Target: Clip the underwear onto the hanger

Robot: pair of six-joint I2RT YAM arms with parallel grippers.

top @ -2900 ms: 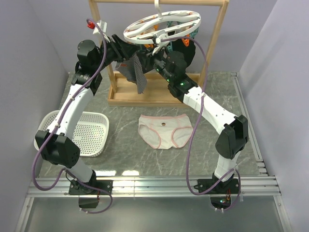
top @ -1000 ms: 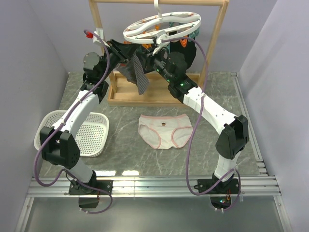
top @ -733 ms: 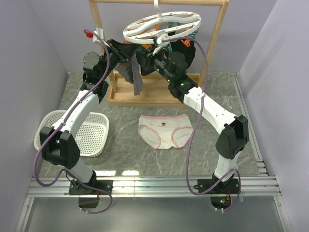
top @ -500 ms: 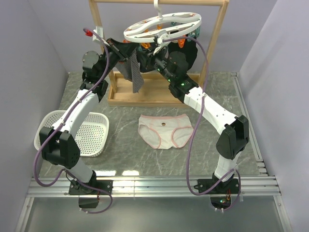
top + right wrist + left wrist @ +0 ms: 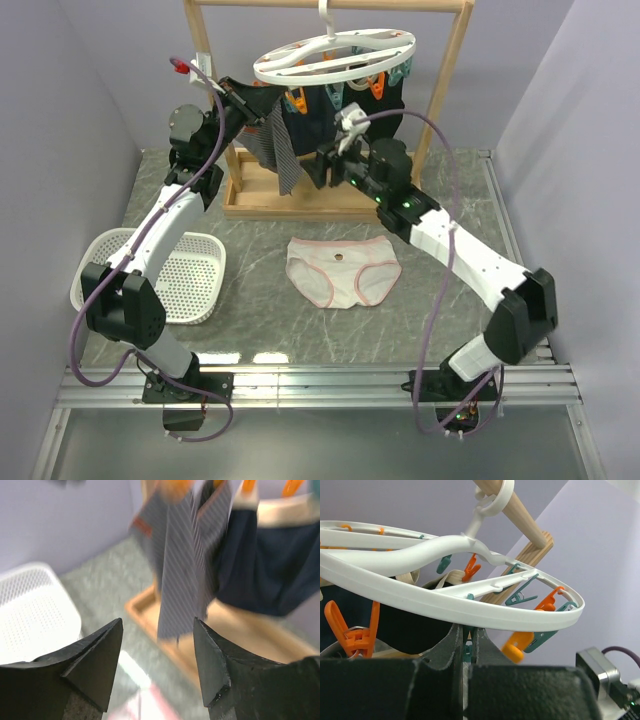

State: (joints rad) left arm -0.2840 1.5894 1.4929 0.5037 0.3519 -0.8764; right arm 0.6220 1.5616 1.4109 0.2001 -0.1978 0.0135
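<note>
The underwear [image 5: 340,270], white with pink trim, lies flat on the table below both grippers; it is a pink blur [image 5: 150,705] in the right wrist view. The hanger [image 5: 262,70], a white oval ring with orange and teal clips, hangs from the wooden rack's top bar. My left gripper [image 5: 266,108] is up at its left rim [image 5: 445,610], shut [image 5: 466,629], with a sliver of teal clip [image 5: 465,650] in the slit between the fingers. My right gripper [image 5: 318,168] hangs open [image 5: 157,622] below the hanger, nothing between its fingers.
A grey striped cloth [image 5: 283,150] hangs right under the left fingertips and hangs in the upper middle of the right wrist view [image 5: 185,555]. Dark garments [image 5: 345,118] hang behind it. The wooden rack's base [image 5: 300,198] stands at the back. A white perforated basket [image 5: 180,275] sits at the left.
The right gripper opened and drew back down and right from the hanger. The left gripper shut at the hanger's left rim. The striped cloth swung left and now hangs narrow.
</note>
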